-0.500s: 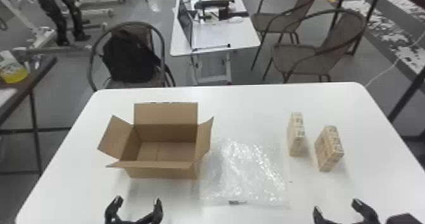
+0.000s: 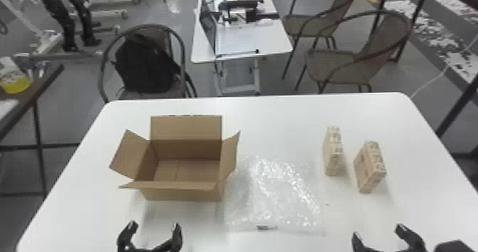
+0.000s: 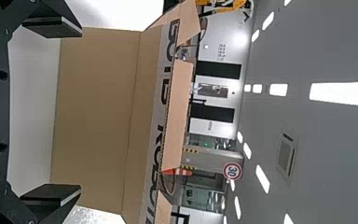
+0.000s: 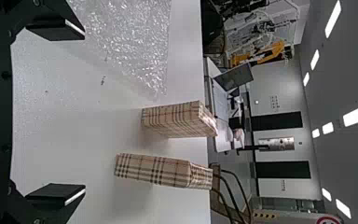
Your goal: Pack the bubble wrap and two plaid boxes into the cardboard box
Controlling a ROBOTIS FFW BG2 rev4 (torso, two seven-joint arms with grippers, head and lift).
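Brown cardboard makes up the open cardboard box (image 2: 181,194), left of centre in the head view, its flaps spread outward and its bare floor showing. Clear bubble wrap (image 2: 277,201) lies flat on the white table (image 2: 277,119) just beside it, at the lower middle of the frame; a small dark patch near its lower edge seems to be a label. Right of centre, two plaid boxes stand upright, near each other but apart: one plaid box (image 2: 333,155) slightly higher in the frame, the other plaid box (image 2: 370,167) lower and farther right.

At the lower left, the left gripper (image 2: 154,227) is in front of the cardboard box, its jaws wide and empty; its wrist view shows the cardboard wall beyond them. At the lower right is the right gripper (image 2: 377,231), likewise wide and empty. Behind the table, at the upper left, a black bag (image 2: 142,68) rests on a chair (image 2: 182,55).
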